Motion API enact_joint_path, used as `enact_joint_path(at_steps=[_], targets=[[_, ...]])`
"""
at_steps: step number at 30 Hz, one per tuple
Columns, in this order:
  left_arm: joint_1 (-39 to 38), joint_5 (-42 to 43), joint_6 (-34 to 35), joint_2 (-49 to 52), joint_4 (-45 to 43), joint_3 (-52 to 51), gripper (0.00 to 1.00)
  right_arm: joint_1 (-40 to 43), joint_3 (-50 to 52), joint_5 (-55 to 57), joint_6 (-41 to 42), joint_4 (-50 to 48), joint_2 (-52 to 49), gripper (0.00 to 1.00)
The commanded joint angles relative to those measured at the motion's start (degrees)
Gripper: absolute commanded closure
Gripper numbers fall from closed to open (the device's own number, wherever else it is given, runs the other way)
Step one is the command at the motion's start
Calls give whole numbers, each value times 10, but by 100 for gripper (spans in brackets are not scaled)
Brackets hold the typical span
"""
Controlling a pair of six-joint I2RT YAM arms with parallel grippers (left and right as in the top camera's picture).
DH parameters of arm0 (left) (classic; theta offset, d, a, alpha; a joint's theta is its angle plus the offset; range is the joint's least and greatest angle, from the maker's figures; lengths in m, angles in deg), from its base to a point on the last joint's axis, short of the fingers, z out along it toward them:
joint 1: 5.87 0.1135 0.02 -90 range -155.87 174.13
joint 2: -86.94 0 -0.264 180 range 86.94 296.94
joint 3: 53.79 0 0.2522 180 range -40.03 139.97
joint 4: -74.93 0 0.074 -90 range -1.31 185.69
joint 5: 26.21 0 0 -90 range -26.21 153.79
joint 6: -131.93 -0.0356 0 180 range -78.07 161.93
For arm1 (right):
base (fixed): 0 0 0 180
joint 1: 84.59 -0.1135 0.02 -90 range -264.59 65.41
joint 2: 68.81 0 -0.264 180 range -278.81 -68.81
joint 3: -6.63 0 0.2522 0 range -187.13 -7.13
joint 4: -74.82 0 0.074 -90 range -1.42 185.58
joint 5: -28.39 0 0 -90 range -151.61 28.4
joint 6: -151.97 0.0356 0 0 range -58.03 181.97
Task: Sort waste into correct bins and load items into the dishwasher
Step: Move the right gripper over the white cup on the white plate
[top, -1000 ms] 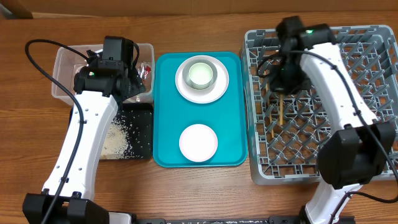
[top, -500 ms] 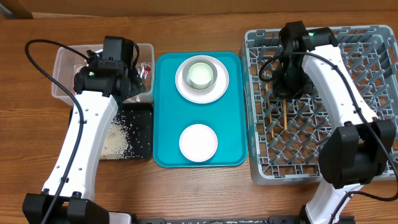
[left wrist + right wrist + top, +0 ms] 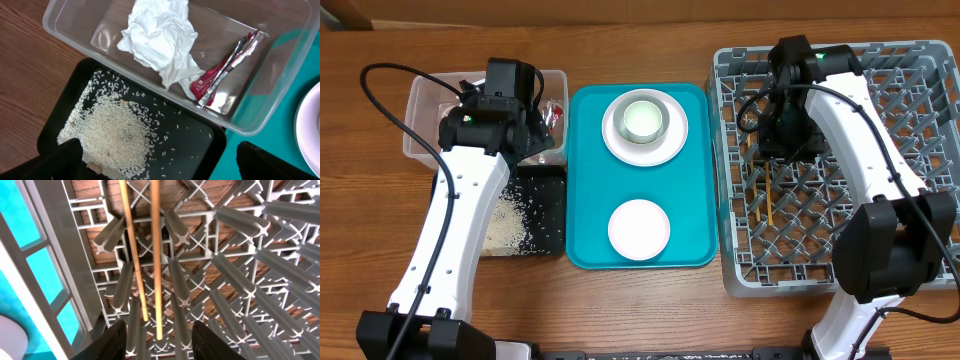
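We judge the waste sorted: crumpled tissue (image 3: pixel 160 40) and crinkly red wrapper (image 3: pixel 225 70) in the clear tub (image 3: pixel 80 22), rice grains (image 3: pixel 112 135) on the black tray (image 3: pixel 195 145). Wooden chopsticks (image 3: pixel 155 255) lie on the grey lattice rack (image 3: pixel 240 225) under the right gripper (image 3: pixel 162 342), spread and empty like the left gripper (image 3: pixel 170 160) (glossy plate (image 3: pixel 667 150), bowl (image 3: pixel 639 228) not yet loaded)

No text, brand, number or sign can be read in any view. Any print on the small red wrapper (image 3: pixel 218 80) is too small to make out.
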Motion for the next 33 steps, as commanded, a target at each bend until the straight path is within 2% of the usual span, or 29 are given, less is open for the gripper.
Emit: enact_joint_path(at_steps=[1,6,9,13,16,19,22,25,33], targets=[[-3,-1,-7,-2,0,7,0,-3,2,0,-1,0,15,56],[-3,-1,-7,-3,0,7,0,-3,2,-32,3,-5,15,57],[-3,-1,-7,-2,0,7,0,-3,-16,-56,35,4,15,57],[-3,-1,-7,-3,0,7,0,-3,-88,-95,36,30,15,57],[-3,-1,-7,-2,0,7,0,-3,-157,-178,36,30,15,57],[-3,-1,-7,-3,0,7,0,-14,-203,-269,22,-3,15,59],[-3,-1,-7,-2,0,7,0,-47,-210,-308,17,-65,15,66],[-3,-1,-7,-3,0,7,0,-99,-204,-281,16,-131,12,73],[-3,-1,-7,-3,0,7,0,-234,-203,-61,16,-241,-23,73]])
